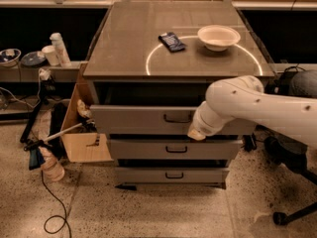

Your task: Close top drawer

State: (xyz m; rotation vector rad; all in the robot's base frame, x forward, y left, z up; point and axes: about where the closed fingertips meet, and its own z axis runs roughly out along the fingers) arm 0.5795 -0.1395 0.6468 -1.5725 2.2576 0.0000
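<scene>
The top drawer (138,119) is the grey, tallest front of three, with a small dark loop handle (177,118). It stands pulled out a little from the cabinet, with a dark gap above it. My white arm reaches in from the right across the drawer fronts. My gripper (196,132) is at the arm's end, against the lower edge of the top drawer front, just right of the handle. Its tip is pale and points down-left. The two shorter drawers (176,149) below sit further back.
A white bowl (218,36) and a dark packet (172,41) lie on the cabinet top. An open cardboard box (85,142), a bottle (51,165) and a cable (54,202) are at the left on the floor. A chair base (292,214) is at the right.
</scene>
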